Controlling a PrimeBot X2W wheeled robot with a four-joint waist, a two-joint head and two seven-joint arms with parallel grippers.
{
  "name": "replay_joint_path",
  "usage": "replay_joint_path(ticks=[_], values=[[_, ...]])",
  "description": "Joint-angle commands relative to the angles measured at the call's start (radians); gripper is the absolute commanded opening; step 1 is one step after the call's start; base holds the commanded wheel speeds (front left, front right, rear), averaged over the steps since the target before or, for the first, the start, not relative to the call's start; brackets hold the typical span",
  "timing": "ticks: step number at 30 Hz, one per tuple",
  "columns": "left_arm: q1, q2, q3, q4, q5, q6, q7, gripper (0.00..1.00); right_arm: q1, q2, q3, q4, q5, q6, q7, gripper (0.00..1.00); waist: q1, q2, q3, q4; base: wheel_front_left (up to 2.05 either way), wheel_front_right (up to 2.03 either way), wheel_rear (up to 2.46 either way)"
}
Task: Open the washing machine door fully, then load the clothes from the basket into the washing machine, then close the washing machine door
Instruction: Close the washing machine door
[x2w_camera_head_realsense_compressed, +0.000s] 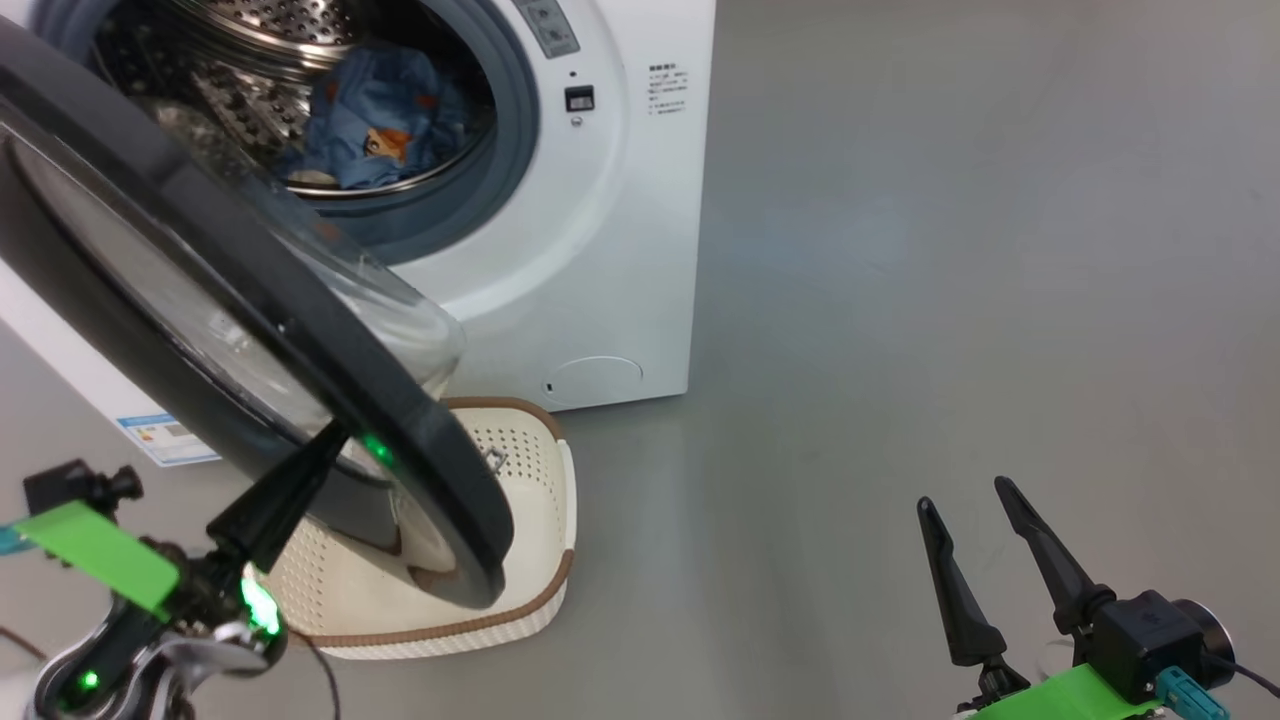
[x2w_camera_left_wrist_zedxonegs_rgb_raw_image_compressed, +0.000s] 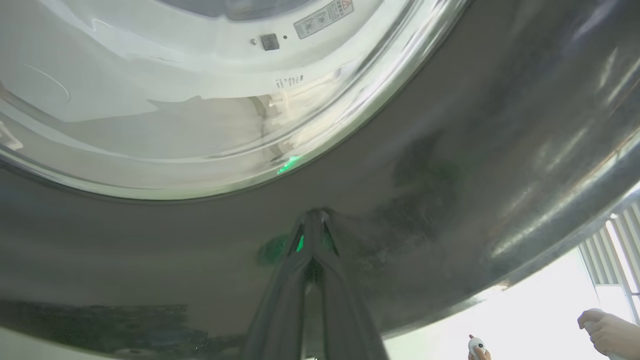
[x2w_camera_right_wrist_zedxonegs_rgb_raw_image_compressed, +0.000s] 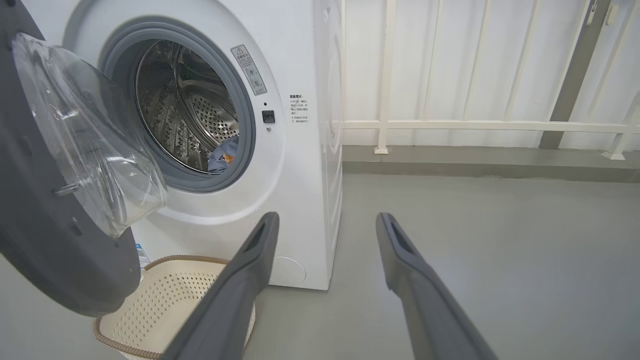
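Washing machine door (x2w_camera_head_realsense_compressed: 300, 335), ajar, clothes (x2w_camera_head_realsense_compressed: 375, 120) loaded: clenched left gripper (x2w_camera_head_realsense_compressed: 332, 438), tips against outer rim, should push steadily along the hinge arc until latched; right gripper (x2w_camera_head_realsense_compressed: 965, 495) splayed, empty.

- The washing machine door (x2w_camera_head_realsense_compressed: 250, 330) runs off the head view's left and top edges. Its black rim hides the left of the drum mouth.
- The basket (x2w_camera_head_realsense_compressed: 545, 520) sits on the floor under the door, which covers much of its inside.
- The clothes (x2w_camera_head_realsense_compressed: 375, 120) show as a blue heap just inside the drum's mouth; separate pieces cannot be counted.
- The washing machine (x2w_camera_head_realsense_compressed: 600, 250) is cut off at the top. Its printed label (x2w_camera_head_realsense_compressed: 667, 90) is too small to read.
- The blue sticker (x2w_camera_head_realsense_compressed: 165, 440), near left, is half covered.
- The left gripper (x2w_camera_left_wrist_zedxonegs_rgb_raw_image_compressed: 312, 216) is blurred, jaws together at the door's rim; contact is unclear.
- A person's hand (x2w_camera_left_wrist_zedxonegs_rgb_raw_image_compressed: 607, 332) is clipped by the left wrist view's right edge; near it is a small white object (x2w_camera_left_wrist_zedxonegs_rgb_raw_image_compressed: 476, 345) too tiny to identify.
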Motion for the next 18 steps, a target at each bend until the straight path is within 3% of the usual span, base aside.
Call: replay_joint_path(ticks=[1,18], values=[[-0.057,0.018,0.031,-0.018,0.010,-0.018,-0.001,0.00,-0.035,-0.002,0.028,-0.021,0.005,0.006,-0.011,1.00,0.0000,0.0000,0.012,-0.012,0.00,0.00,0.00],[-0.235,-0.052,0.059,0.188,0.031,-0.051,-0.016,0.00,-0.070,0.000,0.032,-0.015,0.013,0.006,-0.012,1.00,0.0000,0.0000,0.050,-0.076,0.00,0.00,0.00]])
